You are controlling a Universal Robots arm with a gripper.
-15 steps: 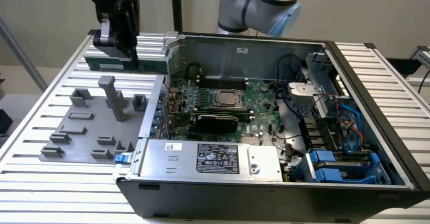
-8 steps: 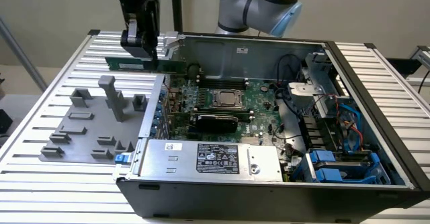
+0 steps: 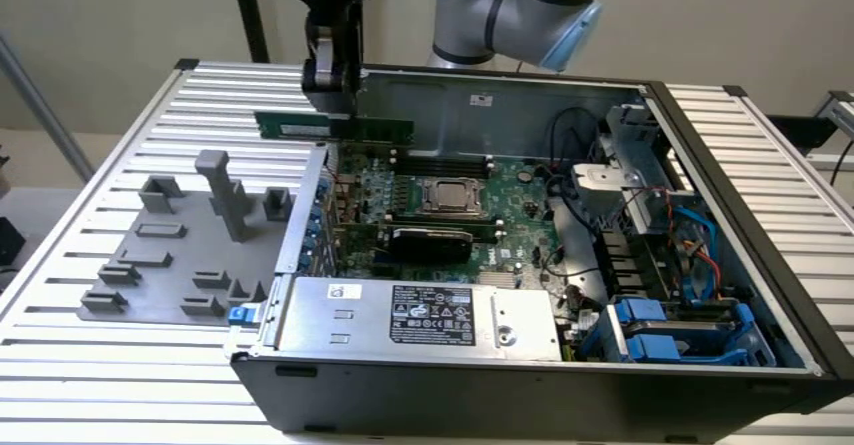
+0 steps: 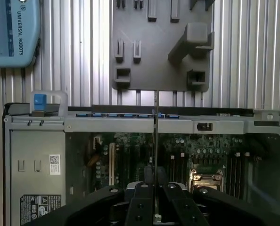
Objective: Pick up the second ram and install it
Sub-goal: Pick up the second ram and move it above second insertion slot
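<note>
We see the arm (image 3: 534, 5) cut off by the exterior view's upper edge, the gripper (image 3: 334, 113) covering a stretch of the second ram (image 3: 287, 123), the grey fixture (image 4: 154, 70) cropped by the wrist view's frame, and the power supply label (image 3: 431, 315) printed too small to read.

The table (image 3: 120, 375) is ribbed pale metal, the fixture plate (image 3: 160, 265) on it matt grey plastic. At the plate's three o'clock in the exterior view the computer case (image 3: 534, 395) is matt black metal; the second ram (image 3: 287, 123) is green circuit board.
</note>
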